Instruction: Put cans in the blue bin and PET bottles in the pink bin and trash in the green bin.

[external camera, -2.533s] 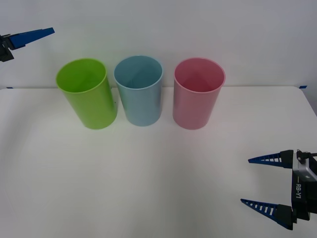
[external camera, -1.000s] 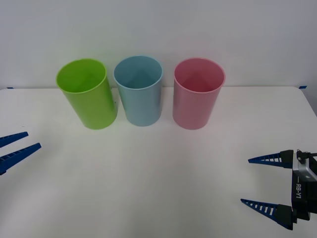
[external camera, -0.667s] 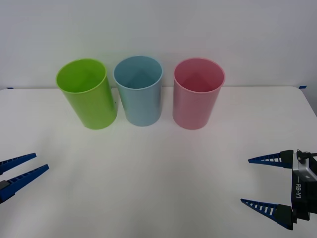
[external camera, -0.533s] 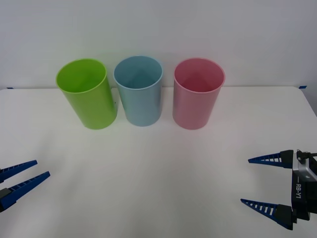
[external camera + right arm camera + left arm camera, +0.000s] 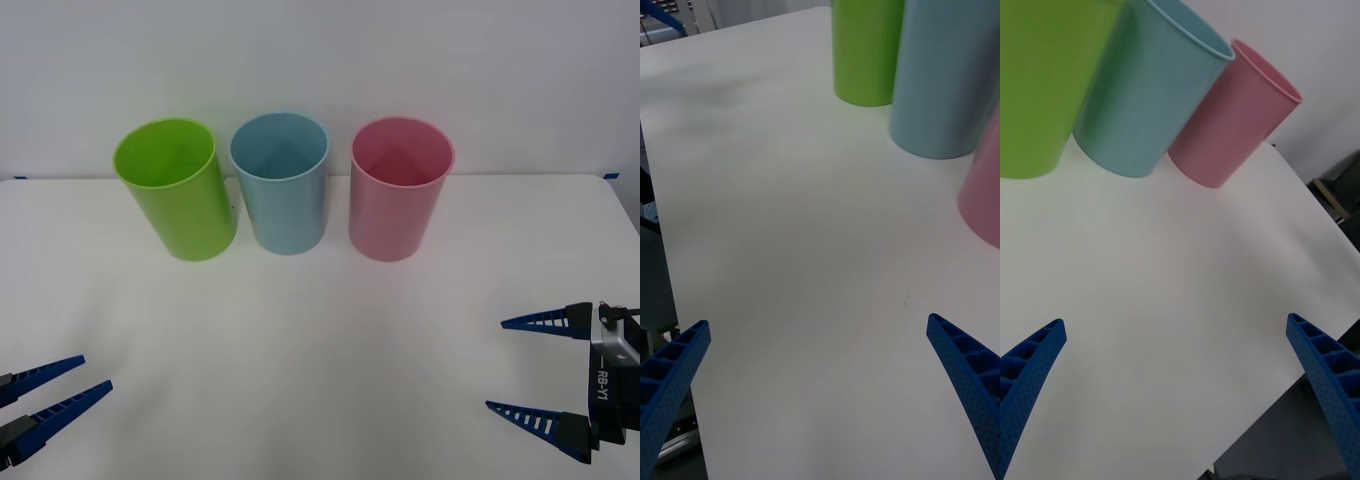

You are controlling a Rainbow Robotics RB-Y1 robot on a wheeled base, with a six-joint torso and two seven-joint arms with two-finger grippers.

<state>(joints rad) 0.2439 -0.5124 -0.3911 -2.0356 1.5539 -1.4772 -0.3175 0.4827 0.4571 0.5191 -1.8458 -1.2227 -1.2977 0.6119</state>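
- Lime-green, light-blue and pink plastic make up the row at the far side of the white table (image 5: 320, 330): the green bin (image 5: 177, 202) sits at about 10 o'clock from the table's middle, the blue bin (image 5: 283, 185) at 12 o'clock, and the pink bin (image 5: 397, 190) at about 1 o'clock.
- All three bins stand upright with open mouths; the blue bin is between the other two, close to the green one and with a slightly wider gap to the pink one.
- Whether anything lies inside the bins cannot be told from the front view, as only their shaded inner walls show.
- The left gripper (image 5: 45, 398) hangs over the near left corner of the table, at about 8 o'clock from the table's middle, its blue ribbed fingers spread apart and holding nothing.
- From the left gripper, the green bin is the nearest bin, well apart at about 1 o'clock; the blue and pink bins lie farther off in the same general direction.
- The left wrist view shows its two fingers (image 5: 1030, 367) at the corners with bare table between them, and the three bins lined up beyond.
- The right gripper (image 5: 535, 368) sits over the near right edge, at about 4 o'clock from the table's middle, fingers spread wide and holding nothing.
- From the right gripper, the pink bin is the nearest, well apart at about 11 o'clock.
- The right wrist view shows its fingers (image 5: 970, 382) parted over bare table, with the pink, blue and green bins ranged beyond.
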